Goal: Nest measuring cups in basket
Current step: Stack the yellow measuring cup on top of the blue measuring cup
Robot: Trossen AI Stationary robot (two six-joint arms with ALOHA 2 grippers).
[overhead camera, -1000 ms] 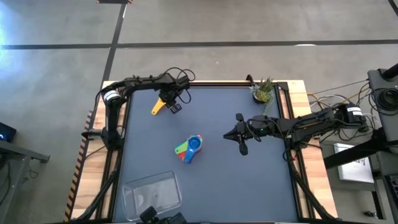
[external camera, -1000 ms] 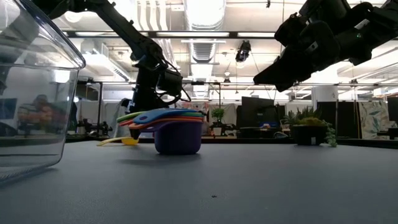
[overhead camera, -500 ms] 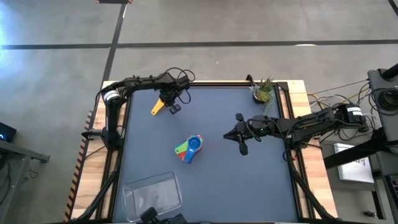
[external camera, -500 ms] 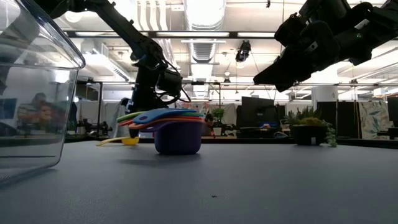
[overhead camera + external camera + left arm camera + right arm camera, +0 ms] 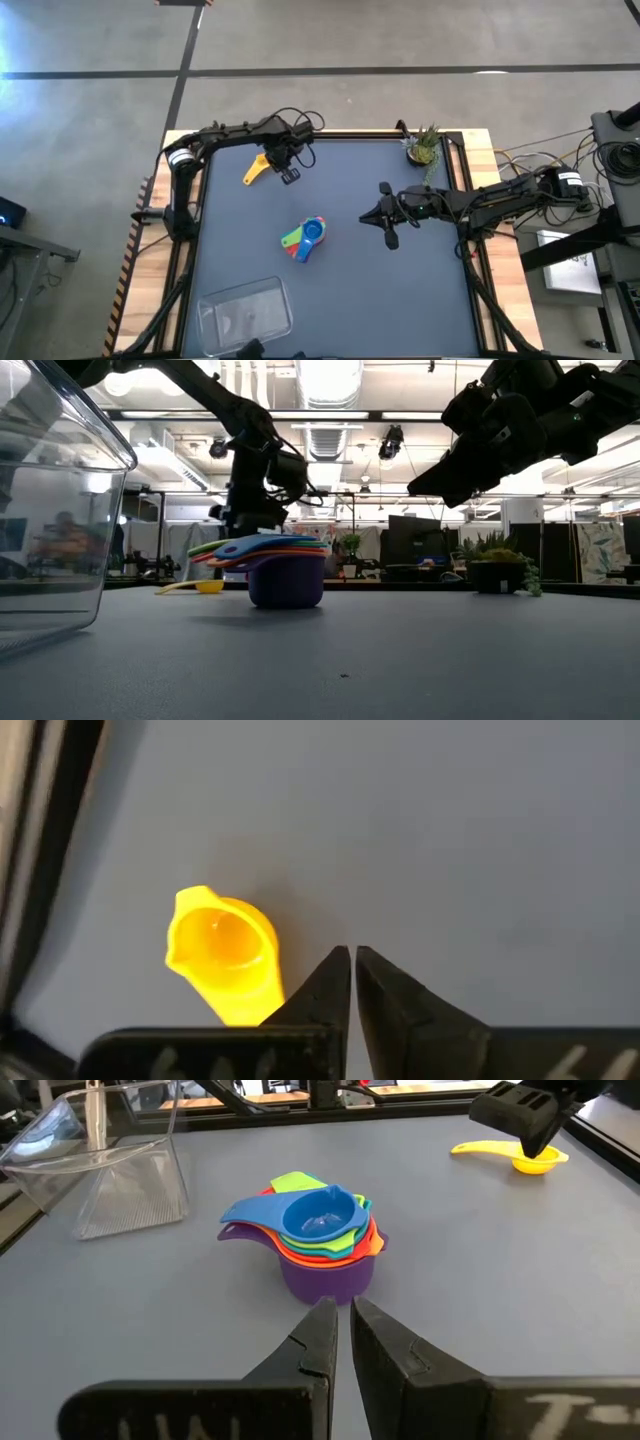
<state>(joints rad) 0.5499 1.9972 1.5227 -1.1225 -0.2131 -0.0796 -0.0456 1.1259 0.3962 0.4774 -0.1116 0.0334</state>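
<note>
The yellow cup (image 5: 256, 168) is laid flat on the bench (image 5: 420, 290), handle angled toward the near-left; the closed, empty left tool (image 5: 291, 175) is held just beside it

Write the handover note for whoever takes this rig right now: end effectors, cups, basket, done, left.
Left end effector: shut, empty, beside the yellow measuring cup near the table's far edge.
Right end effector: shut, empty, hovering right of centre.
Nested stack of measuring cups: mid-table, blue cup on top, purple cup at the bottom.
Basket: near edge, nothing seen inside.
Done: stack nested, except the yellow cup.
Left: add the yellow cup, then put the stack in the basket.
</note>
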